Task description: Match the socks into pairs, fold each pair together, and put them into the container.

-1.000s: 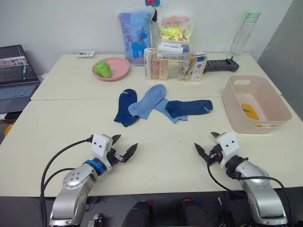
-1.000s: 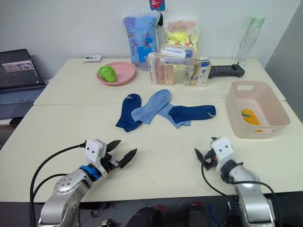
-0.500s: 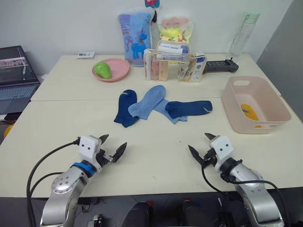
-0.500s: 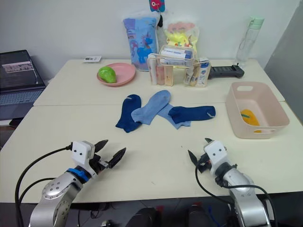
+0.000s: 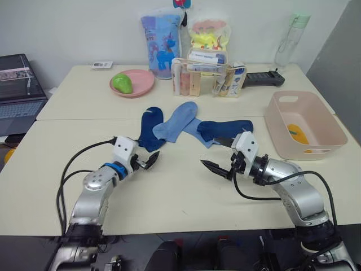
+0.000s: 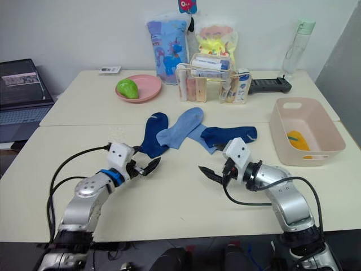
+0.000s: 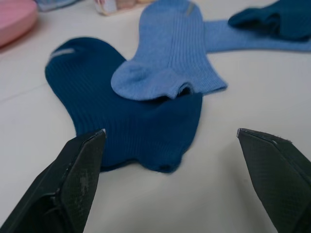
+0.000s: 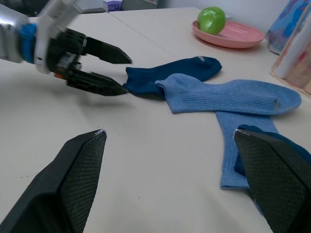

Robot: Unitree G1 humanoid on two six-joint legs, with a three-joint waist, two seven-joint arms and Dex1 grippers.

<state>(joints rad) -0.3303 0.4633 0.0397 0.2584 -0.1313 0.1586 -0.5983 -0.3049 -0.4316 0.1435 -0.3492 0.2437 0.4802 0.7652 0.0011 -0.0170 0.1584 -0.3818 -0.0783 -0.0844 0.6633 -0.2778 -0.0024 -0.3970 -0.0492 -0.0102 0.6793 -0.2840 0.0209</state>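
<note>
On the cream table (image 5: 186,197), two dark navy socks and two light blue socks lie in a loose overlapping row, four in all, well short of the pale pink container (image 5: 303,124), which stands apart on the robot's right with something mustard yellow (image 5: 298,134) lying inside. The left gripper (image 5: 145,161), fingers spread, sits just beside the cuff of the left navy sock (image 5: 148,129), whose middle is partly covered by a light blue sock (image 5: 176,119). The right gripper (image 5: 220,167), jaws also apart, hovers near the second navy sock (image 5: 224,129), which lies flat across the second light blue sock (image 7: 240,39). Being thin ribbed knit, these socks should prove light and limp, liable to fold, drag or snag a neighbour when lifted; a pinch at an exposed cuff or toe, clear of the overlapping piece, looks the safest hold. How many socks the yellow item comprises cannot be told.
</note>
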